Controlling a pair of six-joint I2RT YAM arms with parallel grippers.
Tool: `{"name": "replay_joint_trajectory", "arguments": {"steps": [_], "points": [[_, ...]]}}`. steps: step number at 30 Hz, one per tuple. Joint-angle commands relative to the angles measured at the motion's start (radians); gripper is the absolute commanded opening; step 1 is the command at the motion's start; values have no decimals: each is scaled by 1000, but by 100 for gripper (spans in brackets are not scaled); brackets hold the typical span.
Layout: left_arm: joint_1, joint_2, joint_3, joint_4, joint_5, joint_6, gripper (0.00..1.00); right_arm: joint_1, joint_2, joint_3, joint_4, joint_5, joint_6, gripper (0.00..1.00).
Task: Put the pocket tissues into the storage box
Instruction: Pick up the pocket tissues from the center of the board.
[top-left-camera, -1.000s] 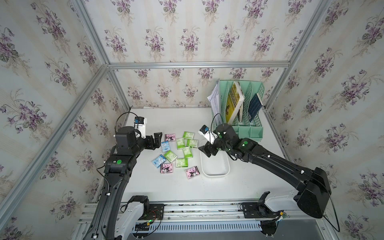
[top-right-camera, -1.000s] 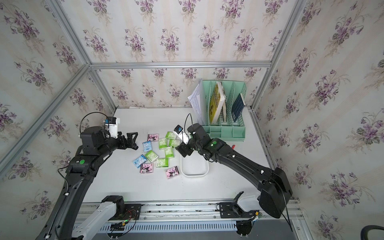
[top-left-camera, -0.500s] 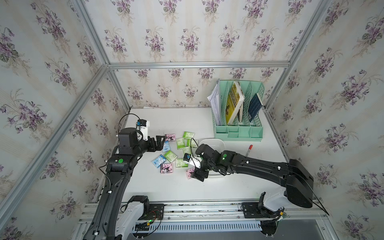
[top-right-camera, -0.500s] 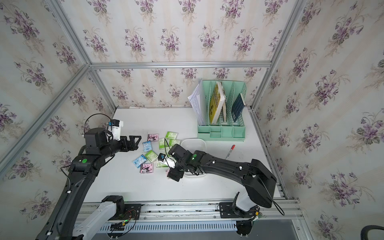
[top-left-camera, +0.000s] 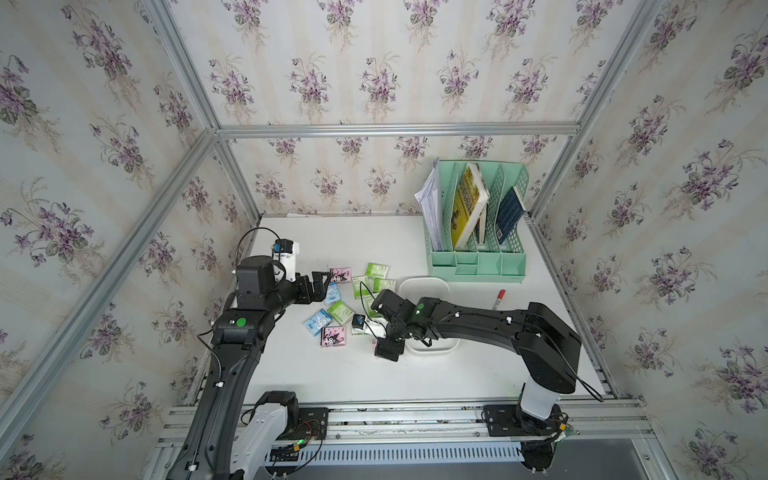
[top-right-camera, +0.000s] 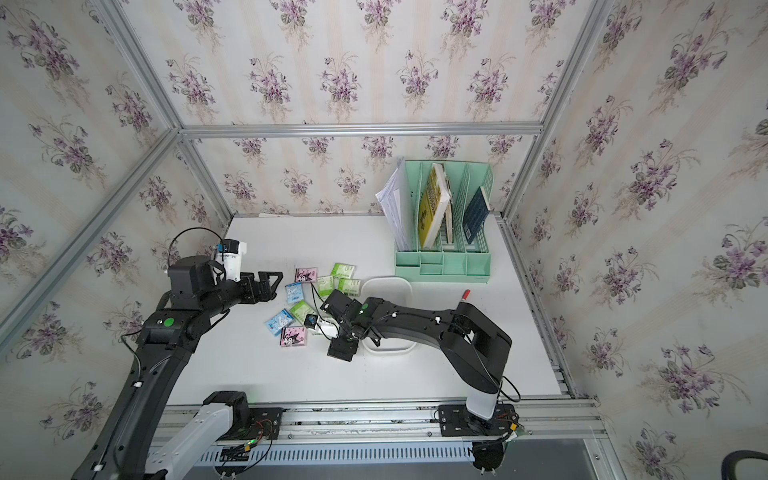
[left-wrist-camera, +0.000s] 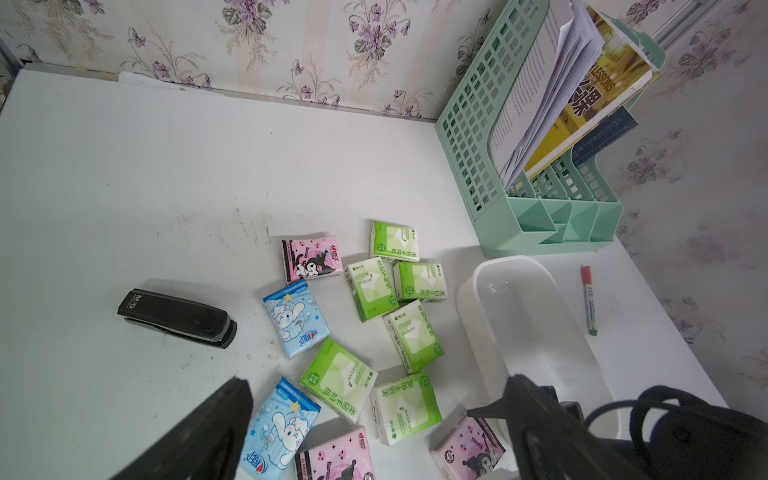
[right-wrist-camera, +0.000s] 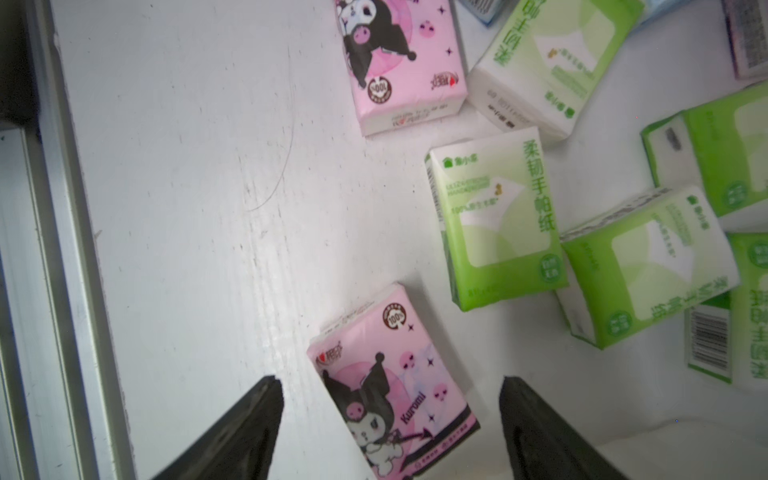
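Several pocket tissues lie loose on the white table: green-white ones (top-left-camera: 376, 270), light blue ones (top-left-camera: 318, 322) and pink ones (top-left-camera: 333, 336). The storage box (top-left-camera: 424, 282) (top-right-camera: 386, 282) is a white tub right of them, partly under my right arm; in the left wrist view the storage box (left-wrist-camera: 519, 270) looks empty. My right gripper (top-left-camera: 386, 355) (right-wrist-camera: 387, 380) points down at the tub's front left corner, open, with a pink pack (right-wrist-camera: 390, 395) lying between its fingers. My left gripper (top-left-camera: 322, 284) (left-wrist-camera: 374, 390) hovers open over the packs' left side, holding nothing.
A mint green file organizer (top-left-camera: 476, 232) with books and papers stands at the back right. A red-capped pen (top-left-camera: 500, 298) lies right of the tub. A black stapler (left-wrist-camera: 178, 318) lies left of the packs. Metal frame rails border the table.
My right arm has swung from above the tub down to the pink pack at its front left corner. My left gripper has edged toward the packs.
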Motion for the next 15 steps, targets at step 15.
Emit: {"name": "replay_joint_trajectory", "arguments": {"steps": [15], "points": [[-1, 2, -6, -21, -32, 38, 99, 9, 107, 41, -35, 44, -42, 83]]}}
